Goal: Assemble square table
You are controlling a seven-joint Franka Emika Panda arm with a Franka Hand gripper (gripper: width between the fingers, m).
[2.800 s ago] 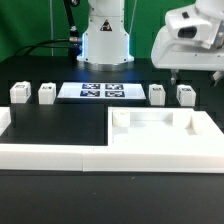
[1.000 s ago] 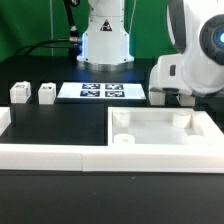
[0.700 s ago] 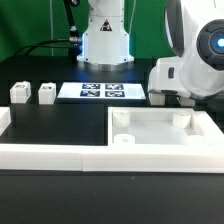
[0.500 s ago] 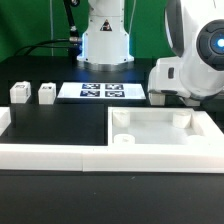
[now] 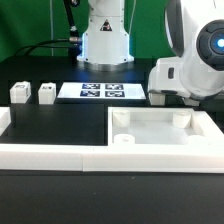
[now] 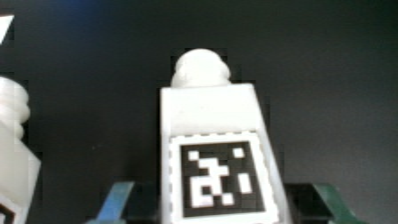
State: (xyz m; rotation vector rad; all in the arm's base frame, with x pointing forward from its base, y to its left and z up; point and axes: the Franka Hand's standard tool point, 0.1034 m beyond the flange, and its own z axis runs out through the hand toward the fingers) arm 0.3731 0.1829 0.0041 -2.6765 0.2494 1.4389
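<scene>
The tabletop (image 5: 150,151) lies flat in the lower right of the exterior view, rim up. The corner sockets I can see stand bare, with no leg in any of them. Butting against its left side, the long low border rail (image 5: 50,156) runs along the bottom of the frame and turns up at the far left. Behind these, near the middle of the frame, the marker board (image 5: 100,91) sits flat on the black table. Two loose legs (image 5: 18,93) stand side by side at the exterior view's left, just beside the board and well apart from the tabletop.

So as I judge it, the job has barely begun. Nothing is joined, and four legs remain to be fetched and seated.

The arm (image 5: 195,40) reaches in from the upper right of the exterior view and bends down. Its bulky white wrist housing (image 5: 185,78) hangs low over the table just behind the tabletop's far rim, hiding whatever stands beneath it.

The wrist view fills that in. A third leg (image 6: 214,110) stands squarely under the camera, tag facing it, with a fourth leg (image 6: 15,140) just beside it at the edge. The gripper (image 6: 217,205) straddles the third leg, one finger (image 6: 121,200) on each flank. The fingers are pressing on it.
</scene>
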